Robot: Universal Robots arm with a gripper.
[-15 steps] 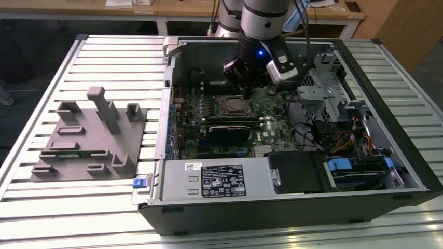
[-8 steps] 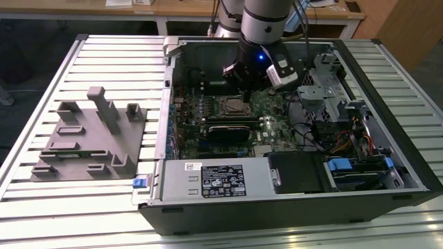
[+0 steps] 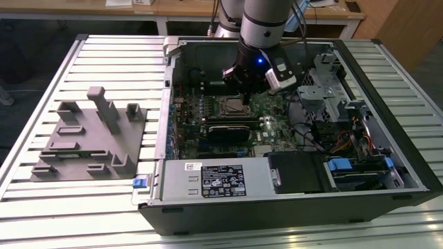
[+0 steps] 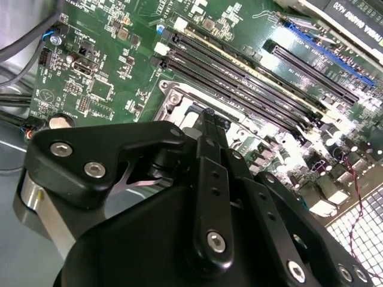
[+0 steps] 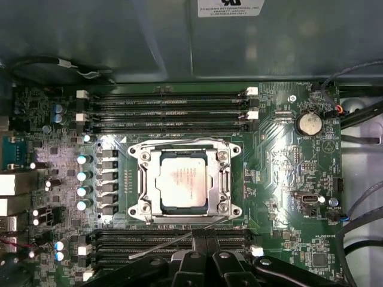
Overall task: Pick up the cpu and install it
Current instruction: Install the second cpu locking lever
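The cpu (image 5: 182, 182), a small pale silver square, lies flat inside the metal-framed socket (image 5: 139, 179) on the green motherboard (image 5: 287, 179). My gripper (image 5: 206, 238) hovers just off the socket's edge, over the memory slots, fingers pressed together with nothing between them. Seen from behind in the second wrist view, the gripper (image 4: 209, 117) points its narrow fingertips down at the socket frame (image 4: 173, 98). In the exterior view the gripper (image 3: 246, 96) hangs inside the open computer case, right above the socket (image 3: 232, 106).
A grey fixture (image 3: 90, 135) with upright posts lies on the slatted table at the exterior view's left. A white-labelled silver-grey box (image 3: 218, 179) fills the case's near side. Drive cages and cables (image 3: 339, 129) crowd its right. A thin wire lever (image 5: 173, 240) crosses the slots by the fingers.
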